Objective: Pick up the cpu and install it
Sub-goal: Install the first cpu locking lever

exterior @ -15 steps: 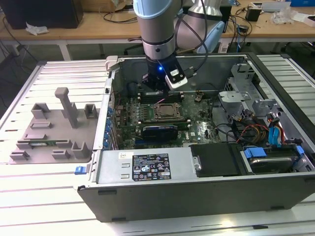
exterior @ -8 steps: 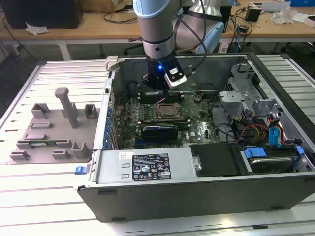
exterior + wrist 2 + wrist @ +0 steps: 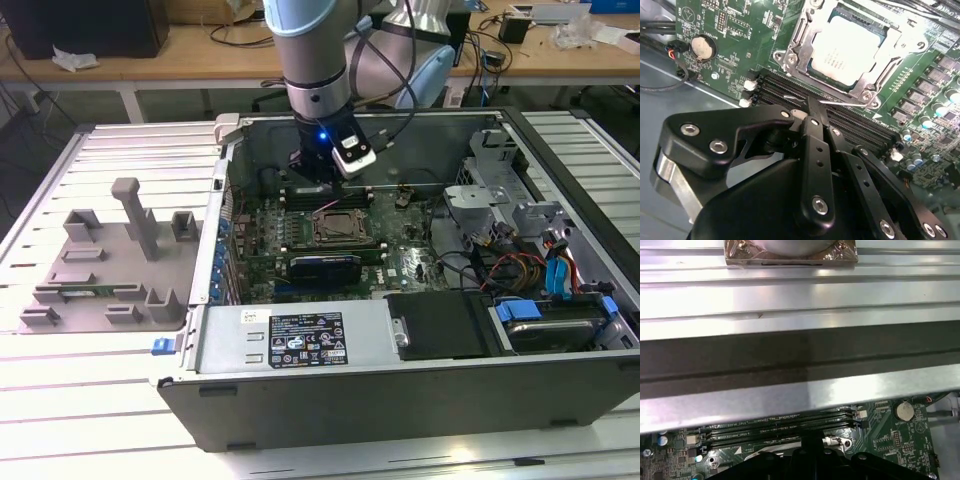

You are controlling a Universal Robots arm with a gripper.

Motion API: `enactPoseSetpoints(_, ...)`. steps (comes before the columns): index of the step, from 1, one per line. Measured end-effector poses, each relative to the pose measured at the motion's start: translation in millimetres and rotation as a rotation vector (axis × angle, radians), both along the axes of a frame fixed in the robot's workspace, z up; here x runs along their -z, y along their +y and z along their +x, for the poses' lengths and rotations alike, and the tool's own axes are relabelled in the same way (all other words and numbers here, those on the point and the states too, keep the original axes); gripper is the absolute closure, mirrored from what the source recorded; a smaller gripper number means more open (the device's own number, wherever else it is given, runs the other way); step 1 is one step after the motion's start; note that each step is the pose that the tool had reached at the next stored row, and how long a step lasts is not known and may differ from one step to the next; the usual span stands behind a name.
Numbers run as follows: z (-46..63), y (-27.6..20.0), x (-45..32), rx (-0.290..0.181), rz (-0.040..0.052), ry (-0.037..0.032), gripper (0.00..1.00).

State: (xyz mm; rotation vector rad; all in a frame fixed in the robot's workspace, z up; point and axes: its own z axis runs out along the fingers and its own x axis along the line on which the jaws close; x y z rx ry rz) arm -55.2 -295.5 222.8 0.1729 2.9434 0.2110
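Ribbed silver table [image 3: 800, 295] across the upper part, with a crinkled foil-wrapped base [image 3: 790, 255] resting on it. Below it a dark band, then the bright metal case wall [image 3: 790, 400]. Under that, green motherboard [image 3: 885, 440] with long black memory slots [image 3: 780, 432] running side by side, a round coin battery [image 3: 903, 411] near them, small capacitors [image 3: 662, 440]. Black tool [image 3: 810, 460] sits over the board, just beside the slots.

Ribbed silver tabletop [image 3: 60, 420] across lower frame in the exterior view, open grey computer case [image 3: 400, 395] lying centre-right on it, grey plastic fixture tray [image 3: 100, 270] at left, just beside the case
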Motion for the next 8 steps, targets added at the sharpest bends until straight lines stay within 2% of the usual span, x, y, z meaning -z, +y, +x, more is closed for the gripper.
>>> enactPoseSetpoints(2,-2.2,0.1,2.0,0.001,-0.0002,-0.0093,0.89)
enactPoseSetpoints(7,-4.3,0.1,6.8,0.003,-0.0005,-0.0219,0.89)
enactPoseSetpoints(8,-4.8,0.0,8.6,0.003,-0.0005,-0.0265,0.89)
